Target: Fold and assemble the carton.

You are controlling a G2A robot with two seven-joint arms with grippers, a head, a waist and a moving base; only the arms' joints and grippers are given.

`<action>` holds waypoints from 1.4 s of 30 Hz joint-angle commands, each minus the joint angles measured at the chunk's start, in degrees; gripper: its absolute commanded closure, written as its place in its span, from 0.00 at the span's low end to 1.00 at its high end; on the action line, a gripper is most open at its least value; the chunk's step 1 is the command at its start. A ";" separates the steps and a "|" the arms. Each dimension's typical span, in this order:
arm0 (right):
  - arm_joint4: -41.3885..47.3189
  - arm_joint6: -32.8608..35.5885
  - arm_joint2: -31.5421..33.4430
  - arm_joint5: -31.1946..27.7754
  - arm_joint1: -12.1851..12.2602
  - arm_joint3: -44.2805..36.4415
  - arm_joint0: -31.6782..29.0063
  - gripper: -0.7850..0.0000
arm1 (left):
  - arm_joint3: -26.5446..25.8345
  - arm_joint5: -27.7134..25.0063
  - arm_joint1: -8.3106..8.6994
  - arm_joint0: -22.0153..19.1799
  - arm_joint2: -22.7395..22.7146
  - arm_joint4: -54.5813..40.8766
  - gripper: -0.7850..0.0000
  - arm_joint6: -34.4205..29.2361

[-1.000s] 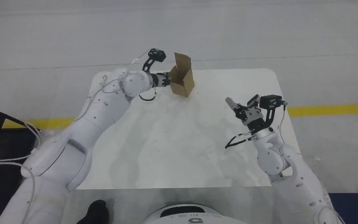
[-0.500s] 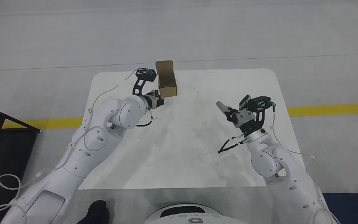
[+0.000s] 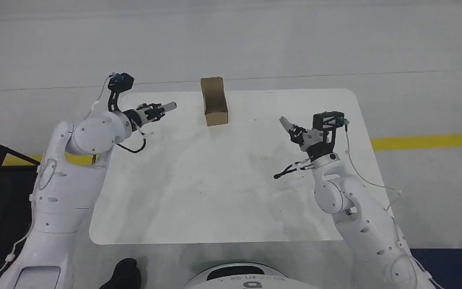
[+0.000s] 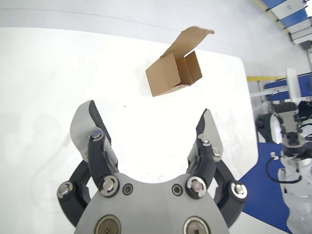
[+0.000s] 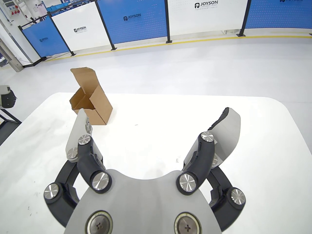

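The carton (image 3: 214, 101) sits on the table (image 3: 216, 188) at its far edge, top open and lid flap raised; its base seems flat on the surface, though no view settles that; the left gripper (image 4: 148, 108) is well off to its left, fingers spread wide with nothing between them; the right gripper (image 5: 154, 112) is likewise spread and empty, the carton well ahead of it, toward the robot's left.

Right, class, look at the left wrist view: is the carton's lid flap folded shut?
No, the carton has its lid flap raised and its inside open to view.
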 commanded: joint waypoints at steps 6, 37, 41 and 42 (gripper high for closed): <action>-5.22 2.41 -3.27 -10.70 -0.16 3.14 6.28 0.00 | 1.99 -5.01 0.65 2.92 -6.88 -10.78 0.00 -2.92; 7.32 4.18 -40.84 -10.53 -26.06 64.84 52.96 0.65 | 1.99 -5.01 0.65 2.92 -6.88 -10.78 0.00 -2.92; 6.40 4.61 -40.07 -7.63 -26.59 65.39 52.83 1.00 | 1.99 -5.01 0.65 2.92 -6.88 -10.78 0.00 -2.92; 6.49 4.52 -39.69 -7.80 -26.59 65.08 52.61 1.00 | 1.99 -5.01 0.65 2.92 -6.88 -10.78 0.00 -2.92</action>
